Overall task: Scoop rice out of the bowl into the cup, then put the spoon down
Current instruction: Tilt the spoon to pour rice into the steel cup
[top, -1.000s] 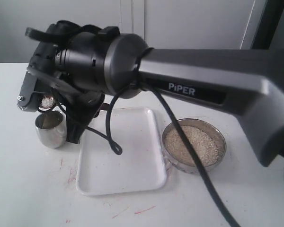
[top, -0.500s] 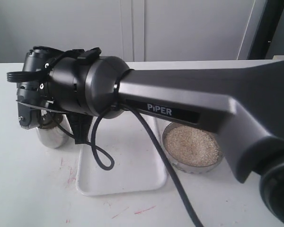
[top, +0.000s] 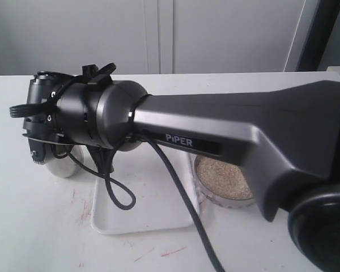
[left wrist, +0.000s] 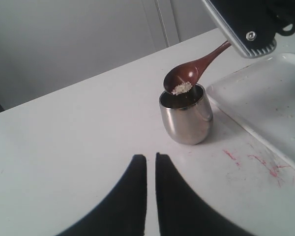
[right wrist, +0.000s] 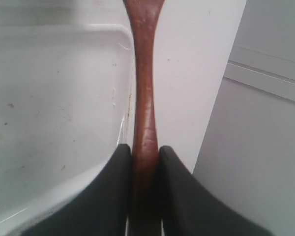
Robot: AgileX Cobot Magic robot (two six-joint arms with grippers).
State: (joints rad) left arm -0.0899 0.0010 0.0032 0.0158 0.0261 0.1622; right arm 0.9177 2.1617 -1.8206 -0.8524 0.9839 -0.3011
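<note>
The steel cup (left wrist: 186, 120) stands on the white table beside the tray; in the exterior view the cup (top: 58, 165) is mostly hidden behind my right wrist. The dark wooden spoon (left wrist: 183, 77) is tilted over the cup's mouth, with a small clump of rice (left wrist: 182, 88) sliding at its lower lip. My right gripper (right wrist: 145, 147) is shut on the spoon handle (right wrist: 144, 83). The bowl (top: 215, 199) of rice (top: 220, 172) sits right of the tray, half covered by the arm. My left gripper (left wrist: 151, 156) is slightly open and empty, above the table, well short of the cup.
A white rectangular tray (top: 153, 211) lies between cup and bowl, with a black cable (top: 116, 195) looping over it. The tray's edge (left wrist: 265, 105) runs close beside the cup. Red marks (left wrist: 260, 162) stain the tabletop. A grey cabinet wall stands behind the table.
My right arm has swung lower and rolled at the wrist, tipping the spoon over the cup. The arm now hides most of the cup and more of the bowl.
</note>
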